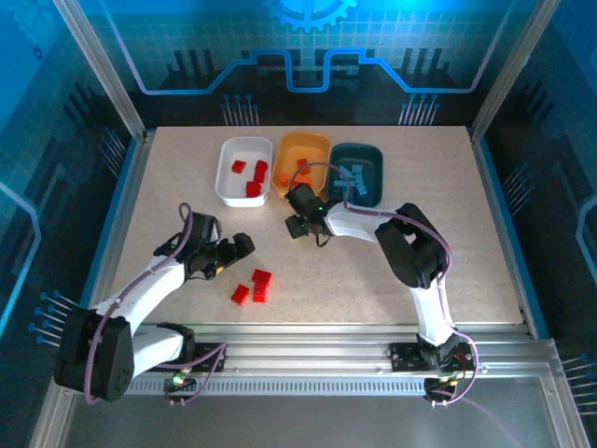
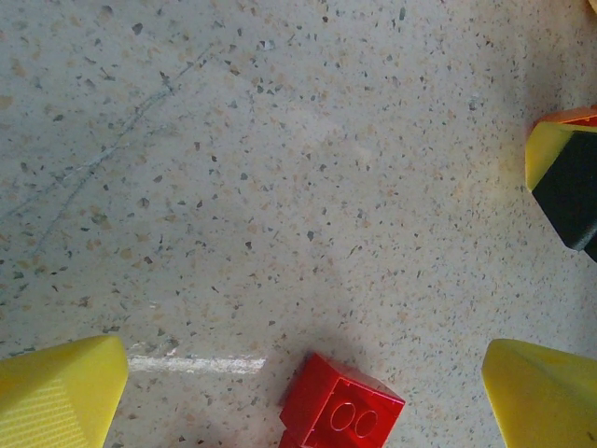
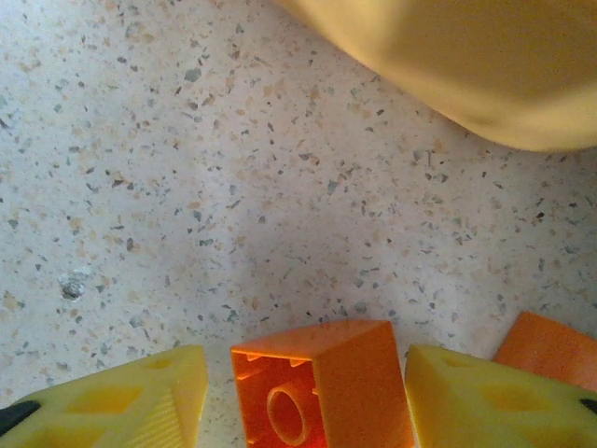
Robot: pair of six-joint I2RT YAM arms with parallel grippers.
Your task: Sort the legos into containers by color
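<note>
The left claw (image 1: 237, 252) is wide open. An orange lego (image 3: 322, 387) sits between the right claw's (image 1: 298, 227) fingers. It does not squeeze it yet.

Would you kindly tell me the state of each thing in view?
left gripper: open, empty
right gripper: closing on orange brick
white tub: holds red bricks
orange tub: holds orange bricks
dark teal tub: holds light blue bricks
three red bricks: loose on table

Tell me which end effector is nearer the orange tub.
Right. Right end effector: just in front of the orange tub. Left end effector: farther toward the near-left.
</note>
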